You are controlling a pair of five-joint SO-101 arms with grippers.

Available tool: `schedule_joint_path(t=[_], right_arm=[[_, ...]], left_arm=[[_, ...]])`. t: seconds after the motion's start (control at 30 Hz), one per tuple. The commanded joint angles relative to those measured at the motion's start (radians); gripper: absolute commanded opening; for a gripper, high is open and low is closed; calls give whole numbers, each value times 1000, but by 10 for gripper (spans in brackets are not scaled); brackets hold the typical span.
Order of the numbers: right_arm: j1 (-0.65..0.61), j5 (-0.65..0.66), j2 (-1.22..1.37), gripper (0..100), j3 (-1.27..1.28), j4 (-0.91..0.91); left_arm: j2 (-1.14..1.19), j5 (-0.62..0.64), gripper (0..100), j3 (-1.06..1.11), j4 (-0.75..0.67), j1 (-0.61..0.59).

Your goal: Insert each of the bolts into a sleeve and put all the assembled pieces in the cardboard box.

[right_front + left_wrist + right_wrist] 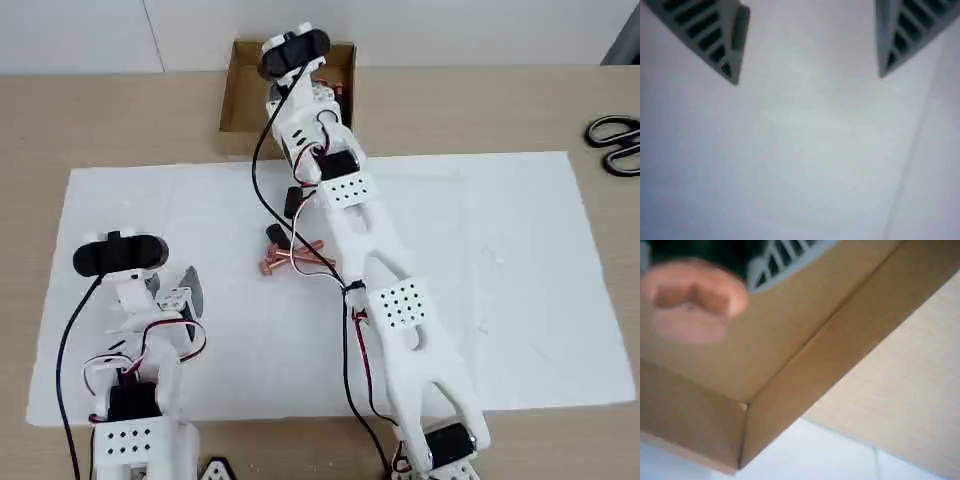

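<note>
on wooden table [120, 120]: white sheet [500, 280], cardboard box [238, 100], scissors [615, 145].

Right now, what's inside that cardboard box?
Inside the cardboard box, a blurred copper-coloured piece and bare floor show. From above, the right arm covers most of it; more may lie hidden.

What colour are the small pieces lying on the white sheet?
Coppery pink and black; the pieces show best in the high view.

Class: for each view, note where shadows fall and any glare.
High view: faint shadows on the white sheet, no glare. Left wrist view: sheet evenly lit under the open left claw. Right wrist view: cardboard box wall darker than its floor.
</note>
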Motion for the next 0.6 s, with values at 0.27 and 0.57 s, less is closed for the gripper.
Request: schedule_joint_path(t=[0.27,0.57], right_arm=[[1,11,-10,112,-98,-27],[2,11,-16,113,-124,-24]], left_arm=[[-14,3,170,-5,-23,3],[-14,3,170,-5,-23,3]])
